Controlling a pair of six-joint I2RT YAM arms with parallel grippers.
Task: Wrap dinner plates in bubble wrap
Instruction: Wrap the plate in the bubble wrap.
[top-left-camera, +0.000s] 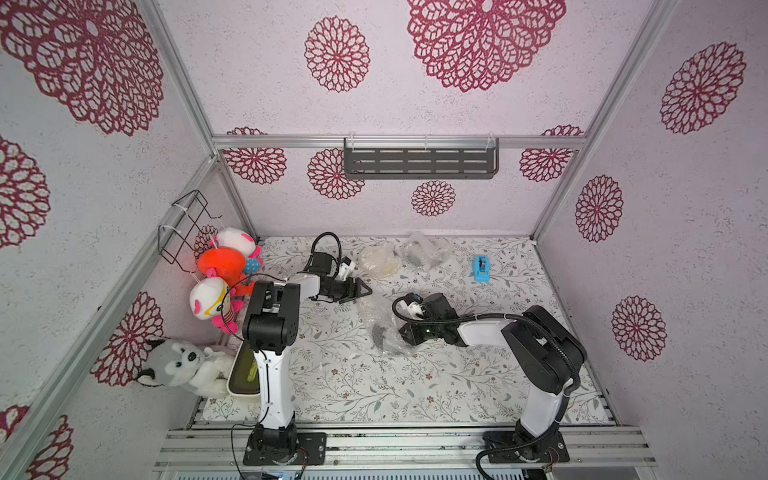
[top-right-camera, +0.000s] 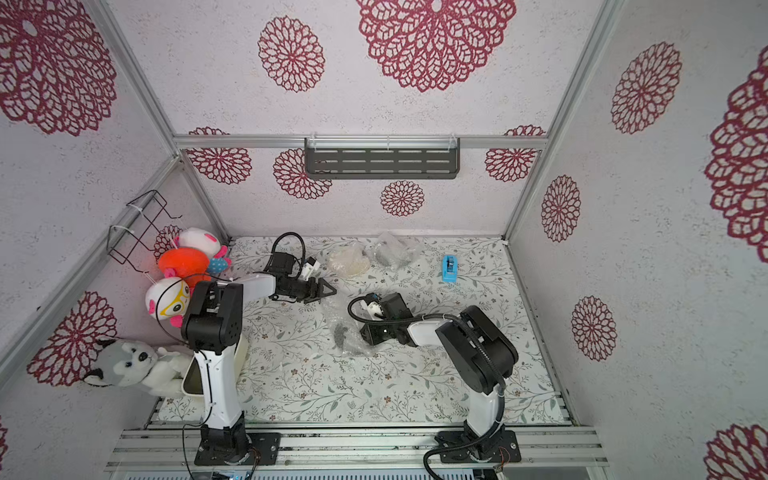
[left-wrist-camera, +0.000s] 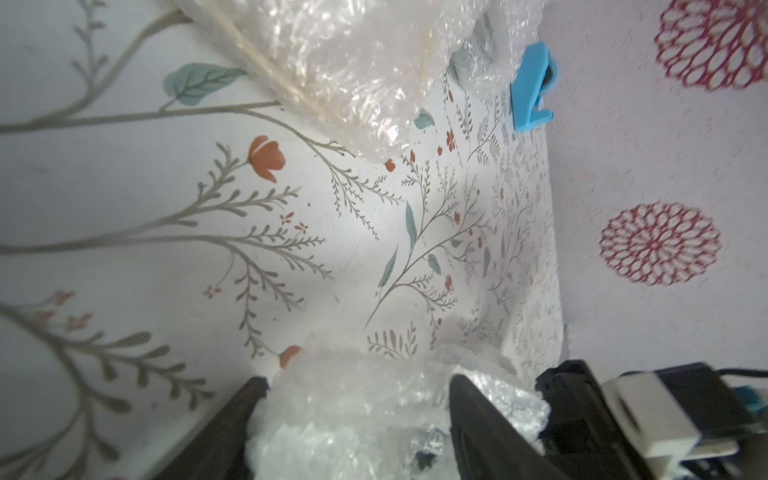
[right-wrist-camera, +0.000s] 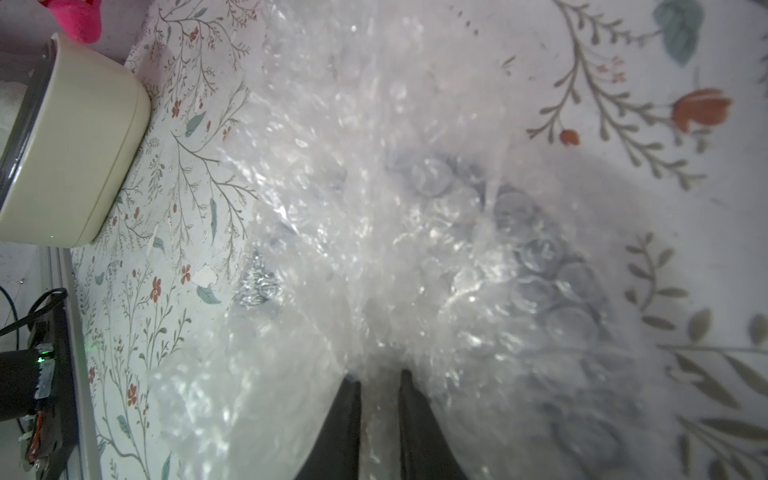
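Observation:
A crumpled sheet of bubble wrap (top-left-camera: 384, 328) lies mid-table in both top views, with a dark plate (right-wrist-camera: 540, 257) showing dimly through it. My right gripper (right-wrist-camera: 379, 376) is shut on a fold of this wrap at its right edge (top-left-camera: 404, 332). My left gripper (top-left-camera: 368, 291) is at the wrap's far edge. Its jaws stand apart, closing on a thick wad of wrap (left-wrist-camera: 353, 415) that fills the gap. At the back lie two wrapped bundles. One holds a cream plate (top-left-camera: 379, 261). The other (top-left-camera: 422, 251) has something dark inside.
A blue tape dispenser (top-left-camera: 481, 269) stands at the back right. A cream tub (top-left-camera: 245, 374) sits by the left arm's base, with plush toys (top-left-camera: 183, 365) along the left wall. A wire basket (top-left-camera: 183, 226) hangs there, and a dark shelf (top-left-camera: 419, 160) on the back wall.

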